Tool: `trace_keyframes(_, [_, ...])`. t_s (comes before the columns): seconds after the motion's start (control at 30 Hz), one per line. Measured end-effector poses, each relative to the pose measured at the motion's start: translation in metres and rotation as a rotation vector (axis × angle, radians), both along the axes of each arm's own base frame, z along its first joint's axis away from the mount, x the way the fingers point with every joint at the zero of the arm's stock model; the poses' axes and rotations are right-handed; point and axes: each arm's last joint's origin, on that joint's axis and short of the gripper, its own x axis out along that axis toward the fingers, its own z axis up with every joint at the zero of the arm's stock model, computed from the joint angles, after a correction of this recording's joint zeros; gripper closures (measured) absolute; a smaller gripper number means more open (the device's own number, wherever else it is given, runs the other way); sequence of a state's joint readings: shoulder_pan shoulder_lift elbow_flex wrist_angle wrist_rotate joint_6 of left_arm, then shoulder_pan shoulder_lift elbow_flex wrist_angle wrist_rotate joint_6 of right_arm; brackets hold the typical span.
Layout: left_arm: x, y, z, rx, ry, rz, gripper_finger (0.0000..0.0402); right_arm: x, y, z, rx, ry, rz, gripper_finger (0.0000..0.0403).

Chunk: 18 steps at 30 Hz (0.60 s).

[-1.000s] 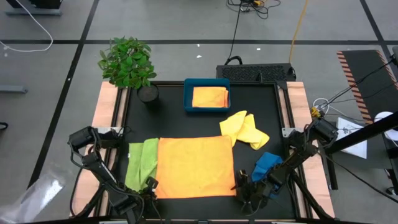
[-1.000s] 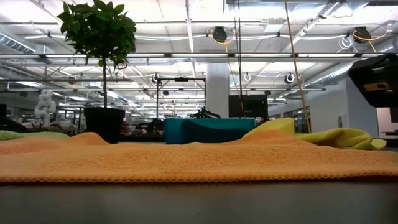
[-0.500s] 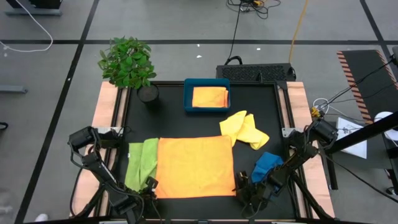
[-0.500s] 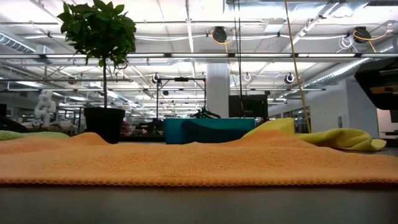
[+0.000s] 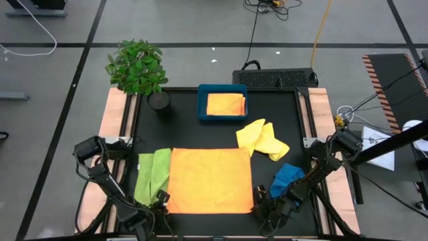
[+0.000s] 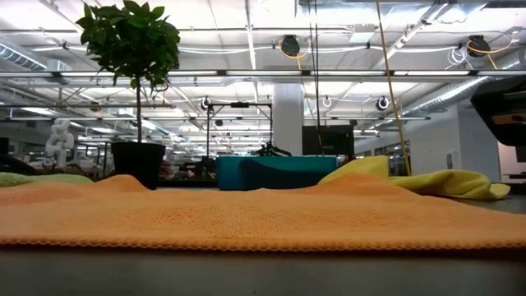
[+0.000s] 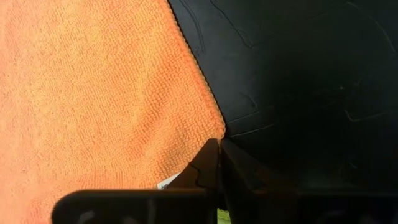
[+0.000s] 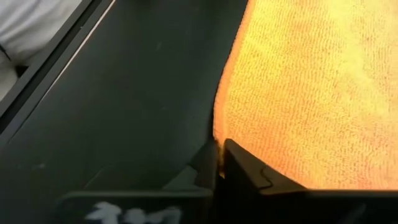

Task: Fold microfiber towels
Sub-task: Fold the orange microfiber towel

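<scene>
A large golden-orange towel [image 5: 210,179] lies spread flat on the black table top, and its near edge fills the low view [image 6: 263,218]. My left gripper [image 5: 162,201] is shut at its near left corner. My right gripper [image 5: 258,199] is shut at its near right corner. A lime green towel [image 5: 150,175] lies along its left side, partly under it. A blue towel [image 5: 287,177] is bunched at its right, and a pale yellow towel [image 5: 263,139] is crumpled beyond that. My left gripper pinches the towel's near left corner [image 7: 210,135] between its two shut fingers [image 7: 208,163], slanting down from the left side. The corner lies on the table, and the cloth is flat and slack. My right gripper pinches the towel's near right corner [image 8: 219,134] between its two shut fingers [image 8: 236,163], slanting down from the right side. The cloth there rests on the table, bulging slightly just ahead of the fingers.
A teal tray [image 5: 223,89] at the far middle holds a folded golden towel [image 5: 226,105]. A potted plant [image 5: 137,67] stands at the far left corner. Bare black table shows between the tray and the spread towel.
My right gripper has tipped down a little at the towel's near right corner and shut on it. The towel has stayed spread flat.
</scene>
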<state>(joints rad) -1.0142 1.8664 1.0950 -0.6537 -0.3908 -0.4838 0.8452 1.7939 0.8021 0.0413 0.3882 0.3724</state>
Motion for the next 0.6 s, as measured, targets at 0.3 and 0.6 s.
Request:
trace_keyframes(0.3, [0.0002, -0.0001, 0.0001, -0.009, -0.006, 0.021, 0.0387, 0.0001, -0.0002, -0.0003, 0.008, -0.002, -0.015, 0.04])
trace_keyframes(0.6, [0.0007, 0.0001, 0.0003, 0.003, -0.025, 0.021, 0.0387, 0.001, 0.0092, 0.0065, 0.079, -0.075, 0.014, 0.0401])
